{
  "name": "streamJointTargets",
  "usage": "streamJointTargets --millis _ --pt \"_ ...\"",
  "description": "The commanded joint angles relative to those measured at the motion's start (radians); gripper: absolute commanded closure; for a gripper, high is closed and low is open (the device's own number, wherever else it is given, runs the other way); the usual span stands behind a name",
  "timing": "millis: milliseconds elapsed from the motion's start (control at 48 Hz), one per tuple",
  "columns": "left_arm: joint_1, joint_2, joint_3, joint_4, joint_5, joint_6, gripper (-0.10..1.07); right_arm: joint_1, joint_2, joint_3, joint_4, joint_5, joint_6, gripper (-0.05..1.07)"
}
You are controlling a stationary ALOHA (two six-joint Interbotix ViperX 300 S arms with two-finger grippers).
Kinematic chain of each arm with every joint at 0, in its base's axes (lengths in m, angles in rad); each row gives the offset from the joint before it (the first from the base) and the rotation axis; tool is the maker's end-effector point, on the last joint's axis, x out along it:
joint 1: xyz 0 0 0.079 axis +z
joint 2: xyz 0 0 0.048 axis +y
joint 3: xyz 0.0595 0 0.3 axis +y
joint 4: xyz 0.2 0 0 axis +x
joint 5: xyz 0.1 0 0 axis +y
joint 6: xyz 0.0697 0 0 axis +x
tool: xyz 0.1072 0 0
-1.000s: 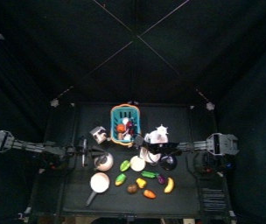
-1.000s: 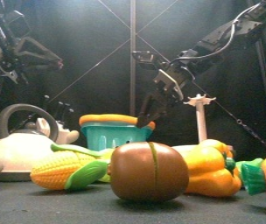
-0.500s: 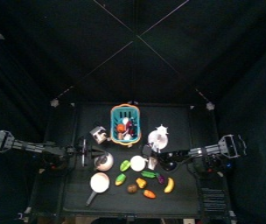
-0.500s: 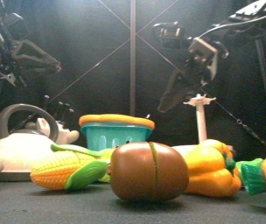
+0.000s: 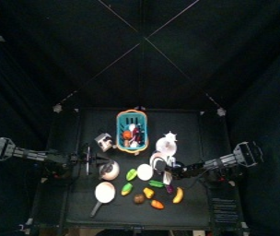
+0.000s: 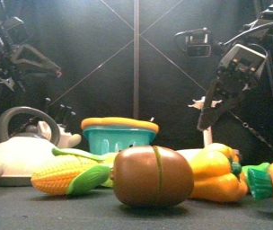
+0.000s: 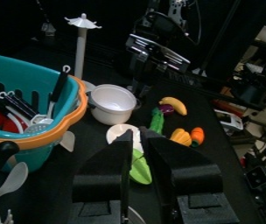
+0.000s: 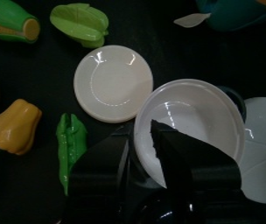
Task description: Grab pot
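The pot (image 8: 196,118) is a small white bowl-shaped pot. It stands between a white plate (image 8: 109,80) and the base of a white stand (image 8: 262,150). It also shows in the left wrist view (image 7: 112,103). My right gripper (image 7: 156,54) hangs just above the pot, apart from it, with its jaws open over the rim. In the top view the right gripper (image 5: 169,170) covers the pot. In the front view the right gripper (image 6: 226,90) is to the right of centre and the pot is hidden behind the toy food. My left gripper (image 7: 136,162) rests at the table's left, jaws part open and empty.
A teal basket (image 5: 132,124) of utensils stands at the back. A kettle (image 6: 25,148) is at the left. Corn (image 6: 67,175), a brown round fruit (image 6: 153,176) and a yellow pepper (image 6: 214,172) lie at the front. The white stand (image 6: 203,112) rises beside the right gripper.
My right arm has drawn back to the right. Its gripper has swung from near the basket toward the table's front and now hangs over the pot. The left arm has not moved.
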Motion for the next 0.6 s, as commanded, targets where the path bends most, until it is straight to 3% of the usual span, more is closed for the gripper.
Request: streamJointTargets --millis 0,583 --pt "0.002 0.002 -0.008 0.000 -0.008 -0.002 0.39 0.005 0.005 -0.008 0.006 0.000 -0.002 0.36" --pt "0.002 0.002 -0.003 -0.003 -0.008 -0.002 0.39 0.005 0.061 -0.012 0.041 -0.014 -0.002 0.35"
